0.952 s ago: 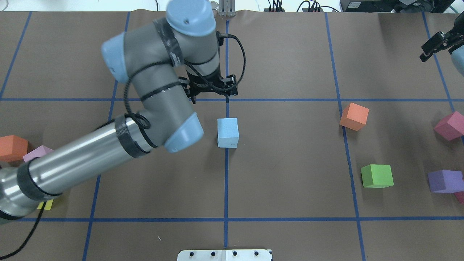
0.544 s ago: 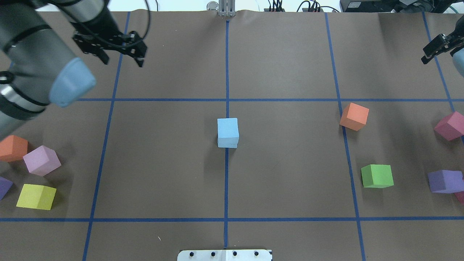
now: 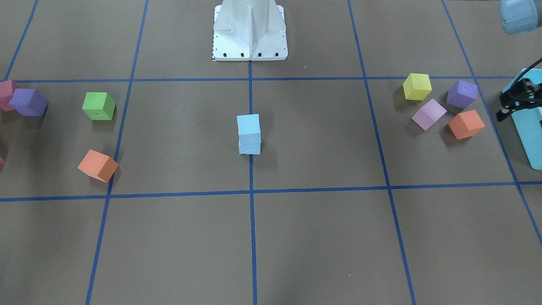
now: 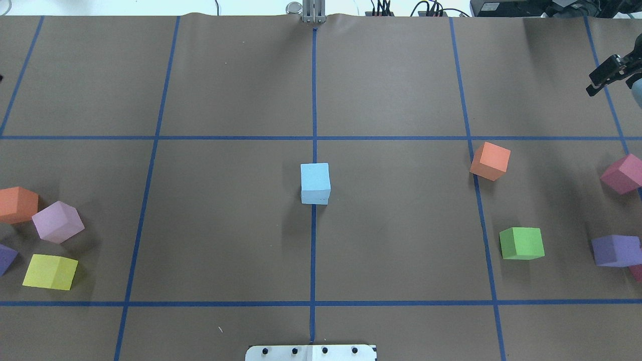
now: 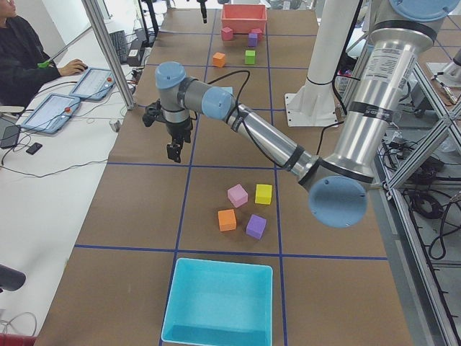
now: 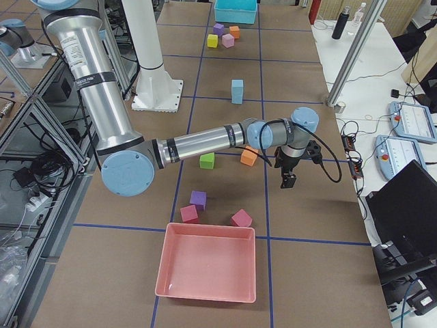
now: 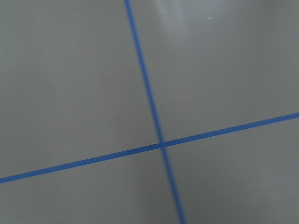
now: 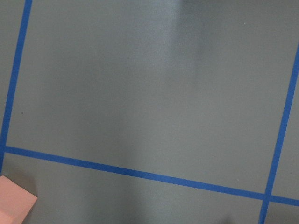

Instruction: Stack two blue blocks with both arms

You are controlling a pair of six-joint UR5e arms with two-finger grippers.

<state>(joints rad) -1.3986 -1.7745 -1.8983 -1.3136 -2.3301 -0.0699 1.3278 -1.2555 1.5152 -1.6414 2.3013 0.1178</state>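
The two blue blocks [image 4: 315,183] stand stacked one on the other on the centre line of the table, with no gripper touching them; the stack also shows in the front-facing view [image 3: 248,133] and the right side view [image 6: 237,91]. My left gripper [image 3: 508,108] hangs far off at my left edge of the table in front of the turquoise box, empty, and its jaws look apart. It is out of the overhead view. My right gripper [image 4: 599,80] hovers at the far right edge, open and empty.
On my right lie orange [image 4: 490,160], green [image 4: 521,243], magenta [image 4: 623,173] and purple [image 4: 614,249] cubes. On my left lie orange [image 4: 17,204], lilac [image 4: 57,221] and yellow [image 4: 50,271] cubes. A turquoise box [image 5: 220,303] and a pink tray [image 6: 208,263] sit at the table's ends.
My left arm has swung from just behind the stack to the far left and out of the overhead view. The stack has not moved. The right gripper has shifted slightly.
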